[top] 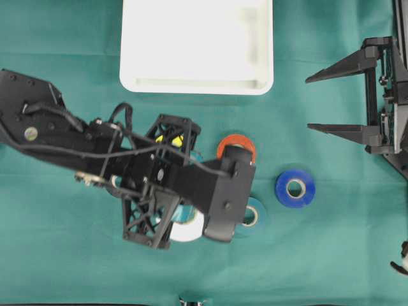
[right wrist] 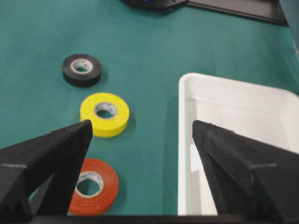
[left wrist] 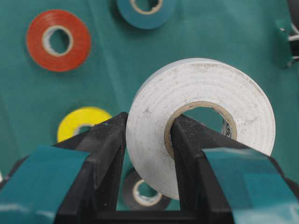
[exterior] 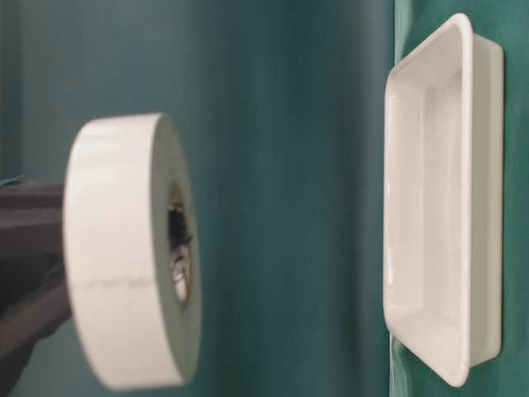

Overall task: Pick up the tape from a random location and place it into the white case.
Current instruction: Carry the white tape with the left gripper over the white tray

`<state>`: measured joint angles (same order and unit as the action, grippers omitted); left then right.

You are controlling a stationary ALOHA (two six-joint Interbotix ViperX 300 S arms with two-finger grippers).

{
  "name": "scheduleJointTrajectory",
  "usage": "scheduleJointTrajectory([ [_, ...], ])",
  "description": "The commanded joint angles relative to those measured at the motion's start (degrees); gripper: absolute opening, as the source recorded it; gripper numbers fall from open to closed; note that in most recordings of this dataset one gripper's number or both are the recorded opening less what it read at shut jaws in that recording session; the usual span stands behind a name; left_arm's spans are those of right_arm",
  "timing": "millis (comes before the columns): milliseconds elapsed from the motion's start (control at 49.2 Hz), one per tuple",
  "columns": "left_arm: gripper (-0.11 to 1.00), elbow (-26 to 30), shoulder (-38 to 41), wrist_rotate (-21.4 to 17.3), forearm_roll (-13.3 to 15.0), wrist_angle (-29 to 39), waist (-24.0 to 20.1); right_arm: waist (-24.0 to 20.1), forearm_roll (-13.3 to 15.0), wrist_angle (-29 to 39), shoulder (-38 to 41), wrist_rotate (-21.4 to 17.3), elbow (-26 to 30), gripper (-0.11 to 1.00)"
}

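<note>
My left gripper (left wrist: pixel 148 128) is shut on a white tape roll (left wrist: pixel 205 88). One finger presses the roll's outer face and the other sits inside its cardboard core. The roll hangs above the green cloth, and in the overhead view it peeks out beneath the left wrist (top: pixel 186 231). The table-level view shows the same roll (exterior: pixel 124 248) close up, apart from the white case (exterior: pixel 442 198). The white case (top: pixel 191 86) lies at the top centre, with nothing visible in it. My right gripper (top: pixel 309 103) stands open at the right edge, nothing between its fingers, with the case rim (right wrist: pixel 184 140) to its left.
Loose rolls lie on the cloth: red (top: pixel 236 145), blue (top: pixel 295 188), teal (top: pixel 254 213), and yellow (top: pixel 171 139) partly under the left arm. A black roll (left wrist: pixel 145 191) sits beneath the held one. The right wrist view shows black (right wrist: pixel 81 70), yellow (right wrist: pixel 104 114) and red (right wrist: pixel 93 186).
</note>
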<state>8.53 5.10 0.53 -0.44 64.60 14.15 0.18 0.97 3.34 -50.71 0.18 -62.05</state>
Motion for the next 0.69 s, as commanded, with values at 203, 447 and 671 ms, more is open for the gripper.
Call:
scheduleJointTrajectory([
  [203,0.25,-0.6,-3.2,-0.1,-0.3,-0.6,-6.9,0.0,0.0,-0.2,0.2,-0.1,1.6,0.91],
  [447,0.25,-2.3,-4.0,-0.2,-0.3,-3.2,-14.0,0.0,0.0,-0.2,0.3,-0.1,1.6,0.91],
  [671,0.25,-2.6,-4.2,-1.5,-0.3,-5.6,-20.1,0.0,0.0,-0.2,0.3,-0.1,1.6,0.91],
])
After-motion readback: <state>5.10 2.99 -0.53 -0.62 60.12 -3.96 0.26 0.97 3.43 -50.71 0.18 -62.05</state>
